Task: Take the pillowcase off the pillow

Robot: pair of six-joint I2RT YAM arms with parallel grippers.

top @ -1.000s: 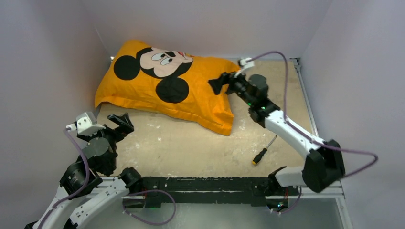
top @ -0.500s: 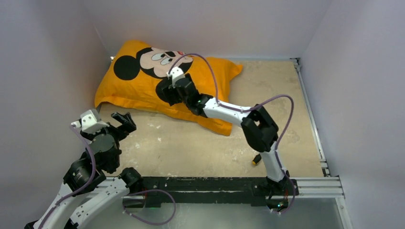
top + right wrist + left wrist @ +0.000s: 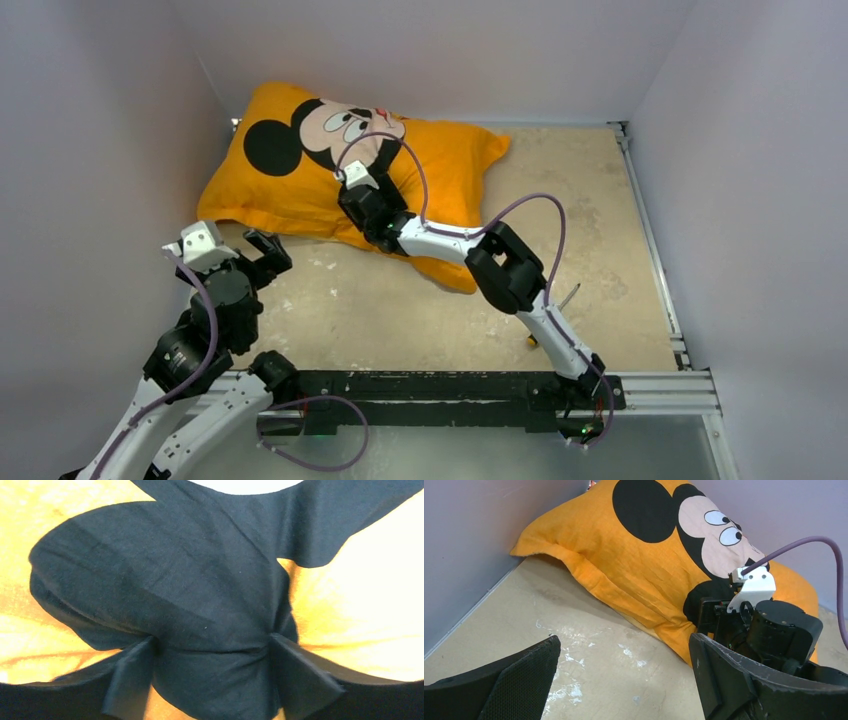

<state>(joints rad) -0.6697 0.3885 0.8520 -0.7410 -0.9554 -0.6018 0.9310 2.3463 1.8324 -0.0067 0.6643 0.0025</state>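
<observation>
Two sets of fingers in play and only one is touching anything: the right fingers (image 3: 350,200) are pressing into the pillowcase (image 3: 450,165) about mid-cover, right on the lower black ear of the mouse print. Up close in the right wrist view they're spread apart with a fat bulge of black cloth sitting between them and creases gathering at both tips. So I'm reading them as open and digging in, not pinching. The pillowcase is lying in the upper left of the top view, tucked toward the back corner, mouse face up, with its long axis running from the upper left down toward the middle of the frame. The pillow isn't showing at all, it's fully inside, and I honestly can't tell which short end is the open one. The left fingers (image 3: 258,242) are wide open with nothing in them, hovering over the bench (image 3: 400,310) at the lower left. They're pointing at the near long edge of the cover, just short of it. My guess at what the next move is hanging on: the right arm is sitting on the middle, the left arm is the nearer one to the left end and the near hem. Whichever end turns out to be the opening, the cloth is going to need pulling along that long axis.
</observation>
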